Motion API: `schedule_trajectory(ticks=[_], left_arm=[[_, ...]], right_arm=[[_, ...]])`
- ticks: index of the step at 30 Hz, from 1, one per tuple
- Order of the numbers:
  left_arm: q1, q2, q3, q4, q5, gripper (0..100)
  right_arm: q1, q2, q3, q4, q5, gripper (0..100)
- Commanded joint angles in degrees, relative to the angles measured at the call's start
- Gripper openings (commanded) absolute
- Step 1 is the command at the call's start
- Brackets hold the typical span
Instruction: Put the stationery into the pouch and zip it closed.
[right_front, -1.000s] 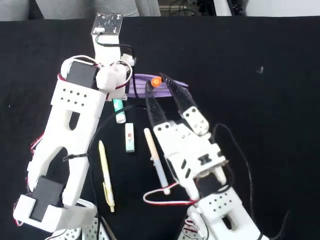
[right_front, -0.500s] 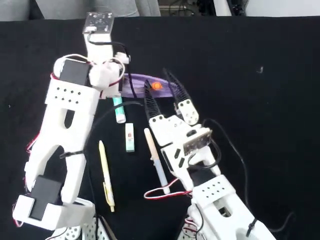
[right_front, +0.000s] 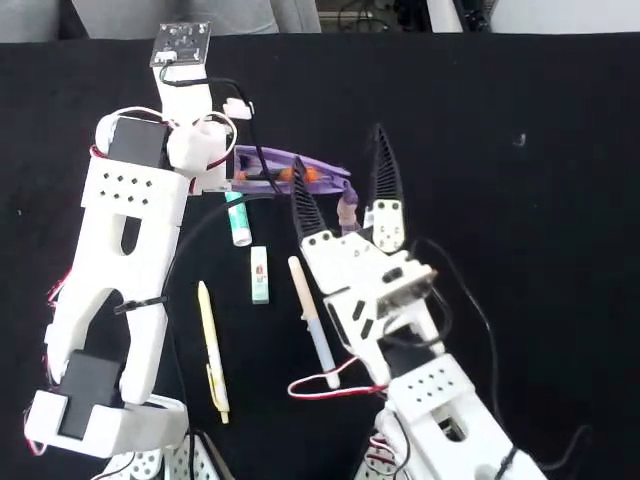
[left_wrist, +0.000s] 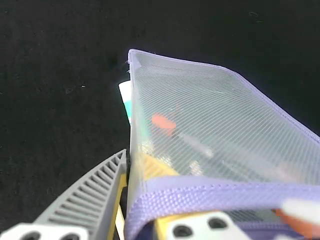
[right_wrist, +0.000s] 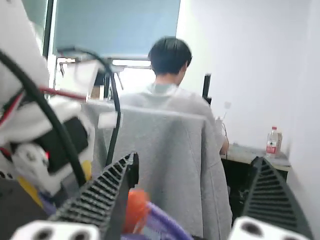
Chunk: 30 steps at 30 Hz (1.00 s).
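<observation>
1. Lying nearest on the black table (right_front: 520, 250) are a yellow pen (right_front: 212, 352) and a blue-tipped pen (right_front: 314, 325).
2. Just beyond them sit a small white-and-green piece (right_front: 260, 275) and a green-capped tube (right_front: 237, 222), all outside the pouch.
3. The right gripper (right_front: 337, 152) is released, jaws wide apart, with one finger beside an orange tab (right_front: 305, 176).
4. Farthest off, the left gripper (left_wrist: 142, 207) is clenched on the trimmed edge of the purple mesh pouch (left_wrist: 210, 130).

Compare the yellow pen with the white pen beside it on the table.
The yellow pen is yellow throughout; the white pen has a beige end and a pale blue end. A red wire loops at the white pen's lower end; the yellow pen lies clear of it. Both lie flat on the black table, outside the pouch, slanted alike.
</observation>
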Motion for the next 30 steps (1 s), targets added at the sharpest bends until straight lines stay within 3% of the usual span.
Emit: schedule_trajectory(ticks=[1, 6, 11, 24, 30], left_arm=[[-0.84, -1.05, -0.22, 0.18, -0.35, 3], [-0.66, -0.62, -0.22, 0.18, -0.35, 3], [-0.92, -0.62, -0.22, 0.18, -0.35, 3], [-5.76, -0.62, 2.07, -0.88, -0.35, 3], [-6.11, -0.62, 4.88, -4.57, -0.35, 3]], right_arm=[[-1.32, -11.47, -1.63, 11.34, -0.88, 33.5], [-5.89, -27.74, -6.02, 32.62, -0.44, 33.6], [-3.08, -38.11, -14.99, 50.9, -0.35, 33.3], [0.79, -24.75, -39.6, 92.66, -0.79, 32.6], [0.88, -22.2, -37.76, 100.04, -0.88, 19.3]])
